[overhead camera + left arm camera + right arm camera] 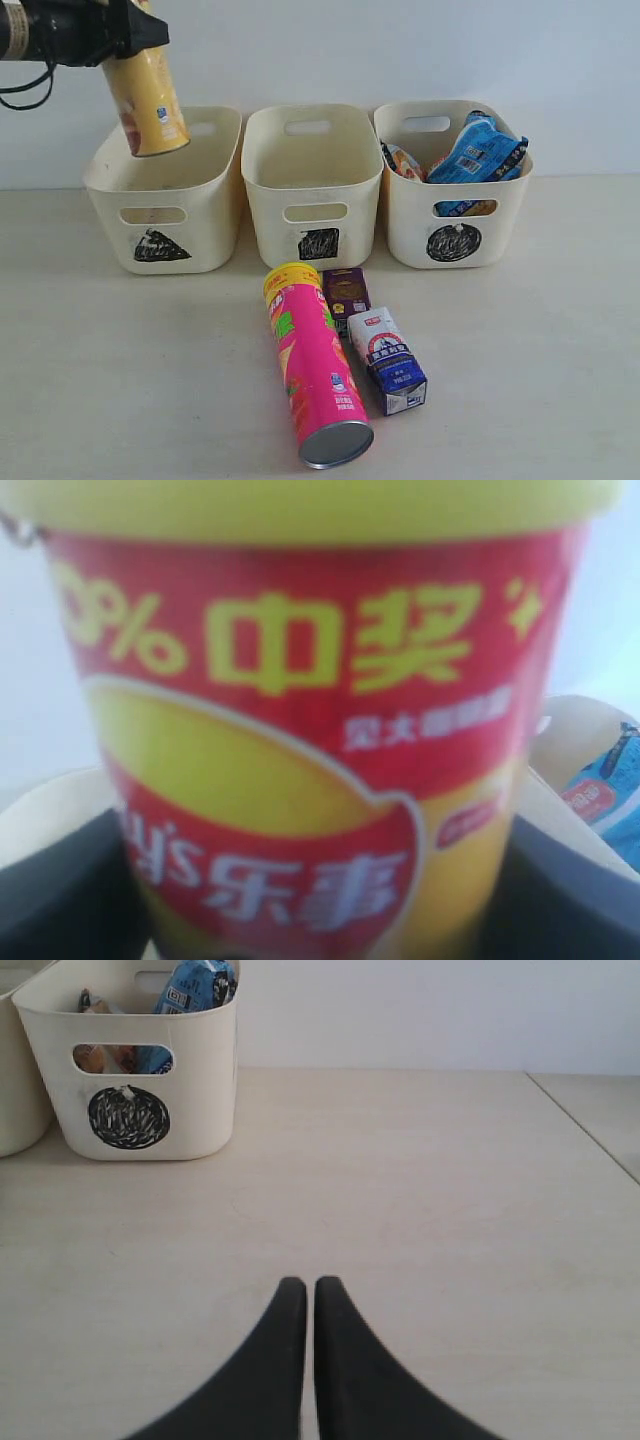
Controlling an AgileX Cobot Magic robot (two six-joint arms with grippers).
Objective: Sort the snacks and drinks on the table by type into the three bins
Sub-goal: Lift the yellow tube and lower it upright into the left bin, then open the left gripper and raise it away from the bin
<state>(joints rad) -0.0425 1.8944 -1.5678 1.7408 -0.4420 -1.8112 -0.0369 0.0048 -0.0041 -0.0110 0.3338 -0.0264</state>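
My left gripper (125,40) is shut on the yellow Lay's tube (148,100), holding it tilted in the air above the triangle bin (165,195); the tube (300,730) fills the left wrist view. The pink tube (312,365) lies on the table (120,380) before the square bin (312,190). Beside it lie the dark purple carton (346,294) and the blue-and-white carton (388,360). The circle bin (455,190) holds the blue packet (485,150) and the orange-white packet (403,160). My right gripper (309,1285) is shut and empty, low over bare table (420,1220).
The circle bin (135,1070) stands ahead of the right gripper, with the blue packet (200,982) sticking out. A table edge (590,1125) runs along the far side. A white wall rises behind the bins.
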